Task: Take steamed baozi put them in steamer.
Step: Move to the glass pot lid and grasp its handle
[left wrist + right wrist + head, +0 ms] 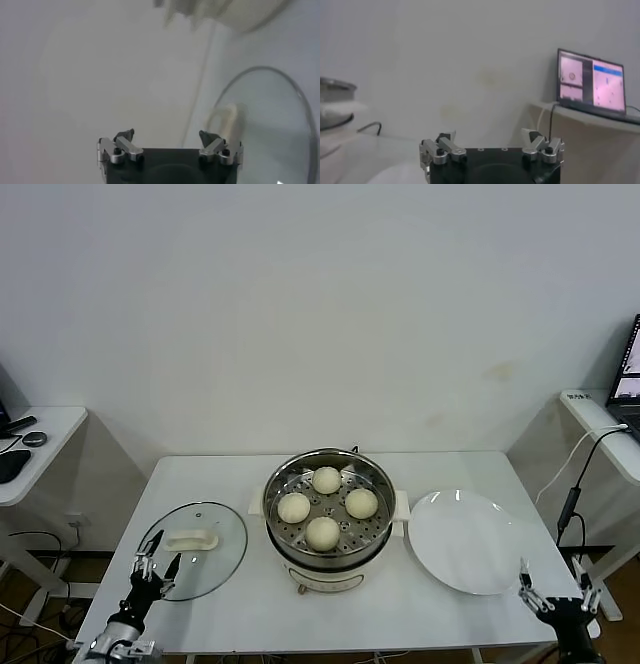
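1. So, white table (230,604) carries everything: glass lid on the robot's left, steamer in the middle, plate on the right.
2. Steamer (327,564): round shiny steel pot on a cream-white base with side handles, perforated tray inside. It sits mid-table, between lid and plate, its handles just beside each.
3. White plate (470,542): flat, round, glossy, nothing on it.
4. Glass lid (215,564): round, clear, metal rim, lying flat with a white handle (191,539) on top. In the left wrist view the lid (280,130) and handle (227,122) show blurred, past the gripper.
5. Steamed baozi: four smooth, round, cream-white buns, all on the tray inside the steamer, set in a diamond, near each other but apart. Far one (326,480), left one (294,507), right one (361,503), near one (322,532).
6. Left gripper (155,562): low at the near left table edge, over the lid's near rim, fingers spread apart, holding nothing. Same in its wrist view (166,137).
7. Right gripper (555,589): high over the near right part of the table, just beside the plate, fingers spread apart, holding nothing; wrist view (489,137) agrees.
8. Laptop (592,82) on a side desk to the right, screen lit; writing too small to read. No labels readable on steamer, lid or plate.
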Motion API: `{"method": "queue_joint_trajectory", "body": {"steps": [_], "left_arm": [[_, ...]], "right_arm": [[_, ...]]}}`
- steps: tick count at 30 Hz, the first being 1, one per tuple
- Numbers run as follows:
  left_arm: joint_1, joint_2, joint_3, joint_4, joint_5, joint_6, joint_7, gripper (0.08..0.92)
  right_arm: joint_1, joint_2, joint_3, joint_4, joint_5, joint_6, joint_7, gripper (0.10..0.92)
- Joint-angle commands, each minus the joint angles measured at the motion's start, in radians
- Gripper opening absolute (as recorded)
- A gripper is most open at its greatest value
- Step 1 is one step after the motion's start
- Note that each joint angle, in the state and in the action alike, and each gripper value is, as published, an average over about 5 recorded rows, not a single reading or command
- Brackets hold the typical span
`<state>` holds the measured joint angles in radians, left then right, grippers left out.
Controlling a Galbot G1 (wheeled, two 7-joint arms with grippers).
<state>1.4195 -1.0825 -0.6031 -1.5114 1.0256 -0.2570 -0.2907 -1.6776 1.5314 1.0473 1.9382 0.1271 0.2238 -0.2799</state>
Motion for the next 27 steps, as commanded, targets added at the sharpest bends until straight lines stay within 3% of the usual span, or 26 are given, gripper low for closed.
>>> {"method": "queue_joint_trajectory", "body": {"steps": [1,19,27], "left_arm": [[-0.219,0.024,0.059,0.215,0.188,0.001,0.012,0.823],[-0.310,0.008,0.115,0.247,0.177,0.047,0.084,0.810],[-0.303,0.012,0.131,0.244,0.115,0.064,0.109,0.602]], "right_arm": [[-0.059,0.044,-0.019,-0.007,-0.045,-0.005,-0.005,0.823],[-0.064,0.045,-0.094,-0.036,-0.096,0.003,-0.012,0.823],[-0.066,0.044,-0.136,-0.043,-0.069,-0.005,-0.031,0.823]]}}
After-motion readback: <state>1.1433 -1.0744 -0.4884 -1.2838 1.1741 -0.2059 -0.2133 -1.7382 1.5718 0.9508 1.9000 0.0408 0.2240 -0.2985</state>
